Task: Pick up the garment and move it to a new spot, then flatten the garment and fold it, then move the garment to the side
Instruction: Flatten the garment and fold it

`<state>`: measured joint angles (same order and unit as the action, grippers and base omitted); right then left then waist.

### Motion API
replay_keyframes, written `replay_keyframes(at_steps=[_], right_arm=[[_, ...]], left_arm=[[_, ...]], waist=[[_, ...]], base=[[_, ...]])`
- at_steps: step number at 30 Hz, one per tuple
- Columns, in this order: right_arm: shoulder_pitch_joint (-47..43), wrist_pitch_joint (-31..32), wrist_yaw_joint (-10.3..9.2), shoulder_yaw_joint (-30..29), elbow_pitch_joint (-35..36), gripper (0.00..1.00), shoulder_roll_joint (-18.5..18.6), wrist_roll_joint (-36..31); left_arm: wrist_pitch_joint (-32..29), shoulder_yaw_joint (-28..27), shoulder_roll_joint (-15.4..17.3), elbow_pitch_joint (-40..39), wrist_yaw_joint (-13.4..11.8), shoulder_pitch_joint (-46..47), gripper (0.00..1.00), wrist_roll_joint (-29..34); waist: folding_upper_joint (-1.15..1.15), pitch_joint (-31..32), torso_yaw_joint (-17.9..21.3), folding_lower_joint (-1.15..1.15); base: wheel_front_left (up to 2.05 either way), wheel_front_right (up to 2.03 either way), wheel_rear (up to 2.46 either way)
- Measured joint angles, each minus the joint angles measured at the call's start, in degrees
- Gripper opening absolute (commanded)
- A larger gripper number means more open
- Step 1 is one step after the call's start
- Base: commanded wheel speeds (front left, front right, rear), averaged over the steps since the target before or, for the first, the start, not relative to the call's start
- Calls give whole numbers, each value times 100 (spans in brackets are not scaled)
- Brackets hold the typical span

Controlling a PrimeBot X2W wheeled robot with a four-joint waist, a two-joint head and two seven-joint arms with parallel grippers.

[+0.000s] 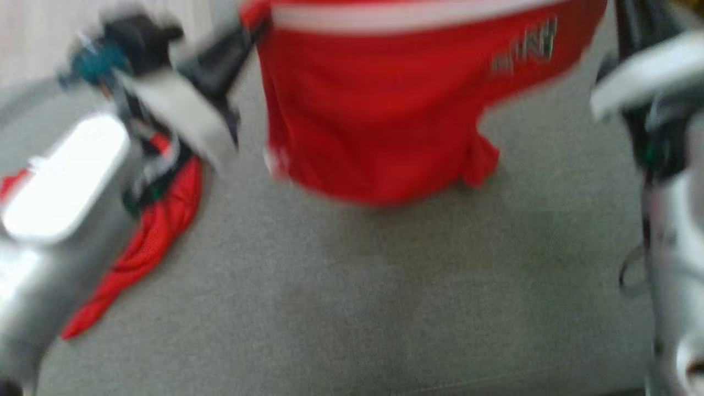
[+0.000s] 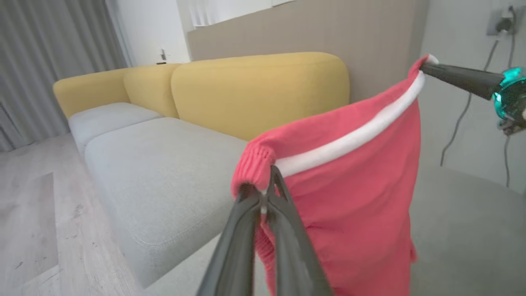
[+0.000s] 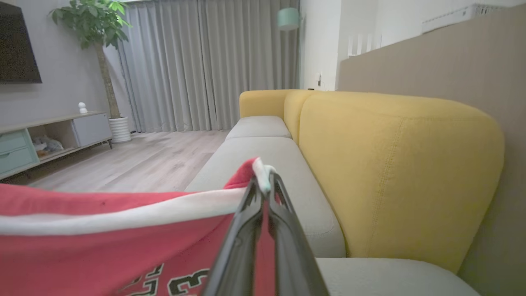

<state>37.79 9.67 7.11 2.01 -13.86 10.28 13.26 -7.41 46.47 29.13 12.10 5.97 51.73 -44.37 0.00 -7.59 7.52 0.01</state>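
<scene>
While my left claw (image 2: 269, 181) and right claw (image 3: 263, 181) clamped shut on its waistband and leg hem, the red white-banded garment (image 1: 374, 110) hung above the far edge of the grey cushion (image 1: 352, 286), mid-move by my reckoning; laying it flat seemed next.

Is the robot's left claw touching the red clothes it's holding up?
Touching. The left wrist view shows the left gripper with its fingers pinched shut on the ribbed corner of the red garment, with cloth bunched right at the tips.
</scene>
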Motion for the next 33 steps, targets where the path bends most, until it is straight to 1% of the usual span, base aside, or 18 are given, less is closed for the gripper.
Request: replay_keyframes(at_steps=[3,6,10,13,15,18,20,23,26,30,33], right_arm=[[1059,-35,0,24,-769,0,-56,171],[2205,-447,0,112,-1611,0,-102,212],[3464,-1291,0,97,-2689,0,-213,44],[3927,-1757,0,62,-3428,0,-247,-90],[3975,-1901,0,77,-3883,0,-241,-166],[3838,-1931,0,165,-4530,0,-204,-205],[3697,-1860,0,241,-4851,0,-199,-24],[3376,-1593,0,644,-5167,0,-83,140],[3022,-1163,0,1111,-5375,0,181,293],[2445,-573,0,1752,-5397,0,389,652],[2051,-165,1,2156,-5197,0,631,1070]], left_arm=[[-36,-94,-172,563,4,814,0,86],[92,-304,-383,1296,5,1680,0,240],[690,-631,-666,2187,5,2736,0,412],[1105,-719,-924,2684,10,3171,0,482],[1287,-690,-1106,2967,67,3194,0,483],[1384,-490,-1348,3244,118,2918,0,322],[1477,-249,-1382,3257,129,2611,0,254],[1475,271,-1329,3066,160,1996,0,76],[1456,804,-1182,2730,162,1301,0,-144],[1454,1403,-879,2273,162,498,0,-405],[1456,1719,-751,1994,162,69,0,-487]], waist=[[0,-357,53,0],[0,-717,132,1],[0,-1131,253,2],[0,-1345,319,1],[0,-1425,330,1],[0,-1427,275,0],[0,-1403,245,-2],[0,-1327,229,-2],[0,-1245,200,-1],[0,-1081,183,-2],[0,-915,169,-2]], base=[[0,0,0],[0,0,0],[0,0,0],[0,0,0],[0,0,0],[0,0,0],[0,0,0],[0,0,0],[0,0,0],[0,0,0],[0,0,0]])
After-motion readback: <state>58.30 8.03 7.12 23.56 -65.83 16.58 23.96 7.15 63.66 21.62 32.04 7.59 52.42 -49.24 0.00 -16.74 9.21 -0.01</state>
